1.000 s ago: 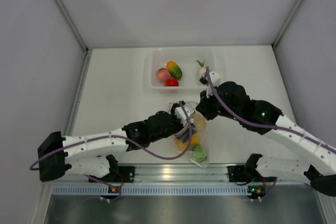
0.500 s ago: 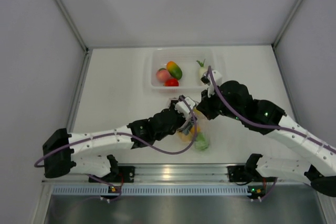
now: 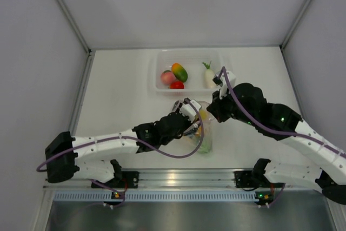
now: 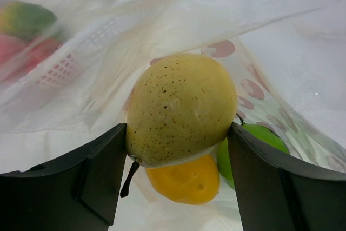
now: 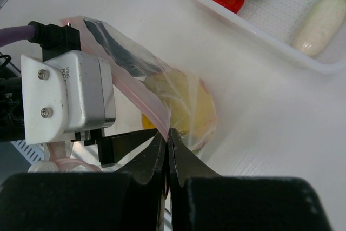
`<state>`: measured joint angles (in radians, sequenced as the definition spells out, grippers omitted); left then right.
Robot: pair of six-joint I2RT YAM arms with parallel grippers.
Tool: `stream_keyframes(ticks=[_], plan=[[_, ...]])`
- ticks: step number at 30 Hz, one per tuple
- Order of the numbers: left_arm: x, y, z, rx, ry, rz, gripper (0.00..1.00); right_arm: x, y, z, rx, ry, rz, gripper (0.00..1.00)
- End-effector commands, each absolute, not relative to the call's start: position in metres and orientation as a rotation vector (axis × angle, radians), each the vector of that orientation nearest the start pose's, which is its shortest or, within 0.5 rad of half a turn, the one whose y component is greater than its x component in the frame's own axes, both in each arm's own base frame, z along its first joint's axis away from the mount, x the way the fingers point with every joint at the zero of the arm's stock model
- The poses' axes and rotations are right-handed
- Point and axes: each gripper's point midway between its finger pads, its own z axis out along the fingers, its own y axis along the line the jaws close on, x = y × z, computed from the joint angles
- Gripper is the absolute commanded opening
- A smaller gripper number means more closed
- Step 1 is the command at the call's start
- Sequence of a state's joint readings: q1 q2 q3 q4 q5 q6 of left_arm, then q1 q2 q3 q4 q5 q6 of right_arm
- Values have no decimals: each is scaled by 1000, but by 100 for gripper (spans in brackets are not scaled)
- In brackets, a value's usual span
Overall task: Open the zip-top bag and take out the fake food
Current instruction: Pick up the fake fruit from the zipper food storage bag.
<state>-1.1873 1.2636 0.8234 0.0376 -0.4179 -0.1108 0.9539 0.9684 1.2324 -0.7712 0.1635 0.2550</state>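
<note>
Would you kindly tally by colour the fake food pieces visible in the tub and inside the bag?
Pink piece: 1
Orange-and-green piece: 1
Red piece: 1
White piece: 1
Speckled yellow piece: 1
Orange piece: 1
Green piece: 1
Total: 7 visible; the zip-top bag may hide more.

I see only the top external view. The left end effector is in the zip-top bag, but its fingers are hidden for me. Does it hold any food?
Observer: Yes. The left wrist view shows the left end effector gripping a speckled yellow fruit.
Operator: Is more food near it?
Observer: An orange fruit and a green fruit lie behind it.
Operator: And the other arm?
Observer: The right end effector is shut on the pink zip strip of the zip-top bag.
</note>
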Motion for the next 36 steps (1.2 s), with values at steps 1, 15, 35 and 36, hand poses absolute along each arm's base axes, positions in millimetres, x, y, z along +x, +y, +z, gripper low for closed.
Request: stream_keyframes(ticks=[1,15,35,36], plan=[[213,-323,210,635,1778,-468,0,178,219,297,-632,2016,550,0],[201,-342,247,548,1762,-683,0,194,221,281,-583,2003,488,0],[139,-344,254,787,1647,-998,0,247,167,279,-372,1990,-42,0],[141,-339,258,764,1629,-998,0,248,162,278,-361,1990,-84,0]])
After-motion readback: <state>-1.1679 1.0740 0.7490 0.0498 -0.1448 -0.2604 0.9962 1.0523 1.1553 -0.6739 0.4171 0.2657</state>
